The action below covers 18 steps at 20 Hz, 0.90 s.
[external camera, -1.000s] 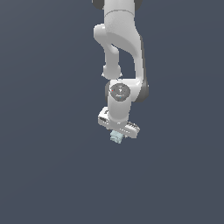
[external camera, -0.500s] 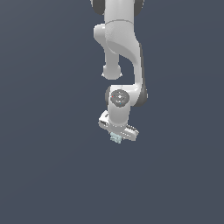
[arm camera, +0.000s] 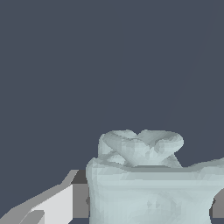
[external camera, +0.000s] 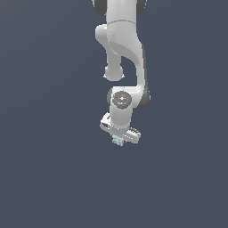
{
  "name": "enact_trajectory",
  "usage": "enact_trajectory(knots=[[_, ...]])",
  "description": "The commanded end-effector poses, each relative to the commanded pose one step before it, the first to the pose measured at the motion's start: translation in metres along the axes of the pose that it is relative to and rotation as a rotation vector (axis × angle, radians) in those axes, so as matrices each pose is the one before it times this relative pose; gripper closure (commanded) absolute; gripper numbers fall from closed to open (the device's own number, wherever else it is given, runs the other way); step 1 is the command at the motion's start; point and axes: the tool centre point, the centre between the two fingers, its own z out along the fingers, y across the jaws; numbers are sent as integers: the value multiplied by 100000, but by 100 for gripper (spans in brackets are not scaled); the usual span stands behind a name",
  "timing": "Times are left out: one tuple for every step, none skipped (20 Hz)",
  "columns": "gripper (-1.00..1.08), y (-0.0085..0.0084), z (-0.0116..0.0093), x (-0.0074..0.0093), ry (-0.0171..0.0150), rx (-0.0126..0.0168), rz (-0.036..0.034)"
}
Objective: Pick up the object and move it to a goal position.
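The object point(external camera: 118, 141) is a small pale mint-green bumpy block that pokes out just below the white hand of the arm in the exterior view. My gripper point(external camera: 118, 140) is shut on it, and the hand hides most of the fingers. In the wrist view the object point(arm camera: 148, 183) fills the near part of the picture, with a white and grey finger point(arm camera: 52, 205) pressed against one side and a sliver of the other finger point(arm camera: 218, 205) at the opposite side. No goal marker shows in either view.
The white arm point(external camera: 122, 53) comes down from the top of the exterior view, over a plain dark blue-grey ground point(external camera: 44, 178).
The arm has come down slightly with the object held. The hand and block sit at nearly the same height in the exterior view as a second ago.
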Motion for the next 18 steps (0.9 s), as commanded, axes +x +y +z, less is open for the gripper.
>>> enact_trajectory(knots=[[108,-9,-50,-61,-47,-23,-21],[108,5,-99,-54,0,0,0],[108,8,-139,-76,0,0,0],[108,-8,-203,-110,13,57,-37],[108,12,-219,-120,0,0,0],[108,14,-260,-142,0,0,0],[108,16,-300,-164,0,0,0],[108,18,-341,-186,0,0,0],[108,21,-382,-208,0,0,0],[108,23,-423,-230,0,0,0],[108,25,-465,-253,0,0,0],[108,27,-507,-275,0,0,0],[108,29,-549,-298,0,0,0],[108,31,-592,-321,0,0,0],[108,34,-635,-343,0,0,0],[108,36,-678,-366,0,0,0],[108,38,-723,-389,0,0,0],[108,58,-762,-400,-39,51,25]])
